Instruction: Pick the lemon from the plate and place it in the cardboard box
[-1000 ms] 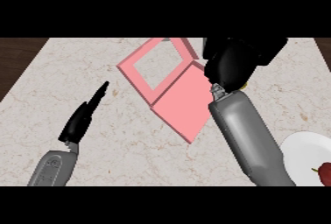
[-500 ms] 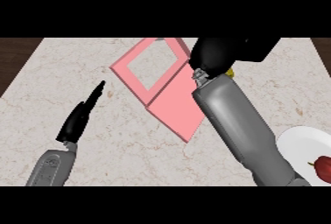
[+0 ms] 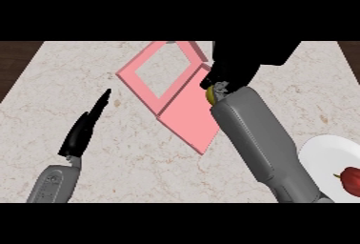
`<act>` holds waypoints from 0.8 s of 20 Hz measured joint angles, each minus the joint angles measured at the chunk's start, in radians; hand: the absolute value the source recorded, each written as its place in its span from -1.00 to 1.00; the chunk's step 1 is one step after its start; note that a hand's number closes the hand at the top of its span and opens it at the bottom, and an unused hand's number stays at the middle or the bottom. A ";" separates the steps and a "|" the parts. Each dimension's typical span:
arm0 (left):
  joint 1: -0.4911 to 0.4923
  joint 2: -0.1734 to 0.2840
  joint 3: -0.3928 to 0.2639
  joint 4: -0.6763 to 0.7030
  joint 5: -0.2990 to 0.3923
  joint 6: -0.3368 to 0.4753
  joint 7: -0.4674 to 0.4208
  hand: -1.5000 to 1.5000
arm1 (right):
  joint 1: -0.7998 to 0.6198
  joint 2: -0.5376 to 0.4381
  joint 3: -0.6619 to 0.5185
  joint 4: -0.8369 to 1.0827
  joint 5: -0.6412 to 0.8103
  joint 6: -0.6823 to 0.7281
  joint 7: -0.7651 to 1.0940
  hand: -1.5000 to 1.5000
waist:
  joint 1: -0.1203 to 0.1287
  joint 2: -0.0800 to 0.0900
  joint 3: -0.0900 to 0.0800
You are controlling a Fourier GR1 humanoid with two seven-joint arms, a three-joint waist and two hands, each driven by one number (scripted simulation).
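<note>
A pale marbled counter [image 3: 126, 157] fills most of the view, with dark wood [image 3: 14, 62] showing past its far left corner. A dark red fruit-like item [image 3: 350, 181] sits near the counter's right edge, toward the near side.
</note>
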 measured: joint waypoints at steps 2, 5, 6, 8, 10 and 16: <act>0.000 0.008 0.011 -0.003 0.008 -0.006 0.002 0.00 | 0.008 0.000 0.031 -0.007 -0.004 -0.052 -0.019 -1.00 | -0.009 0.000 0.000; 0.011 0.010 0.016 -0.006 0.014 -0.008 -0.006 0.00 | 0.009 0.000 0.041 -0.044 0.021 -0.157 -0.058 -1.00 | -0.014 0.000 0.001; 0.011 0.006 0.014 -0.007 0.013 -0.005 -0.004 0.00 | 0.006 0.001 0.041 -0.058 0.028 -0.194 -0.069 -1.00 | -0.015 0.000 0.001; 0.017 0.003 0.012 -0.013 0.008 0.001 -0.001 0.00 | 0.011 0.001 0.036 -0.081 0.046 -0.277 -0.088 -1.00 | -0.017 0.000 0.001; 0.021 0.003 0.012 -0.019 0.009 -0.001 0.004 0.00 | 0.022 0.002 0.026 -0.099 0.053 -0.352 -0.101 -1.00 | -0.019 0.000 0.002; 0.029 0.009 0.020 -0.013 0.007 0.006 -0.001 0.00 | 0.093 0.004 -0.013 -0.174 0.076 -0.578 -0.127 -1.00 | -0.038 -0.002 0.002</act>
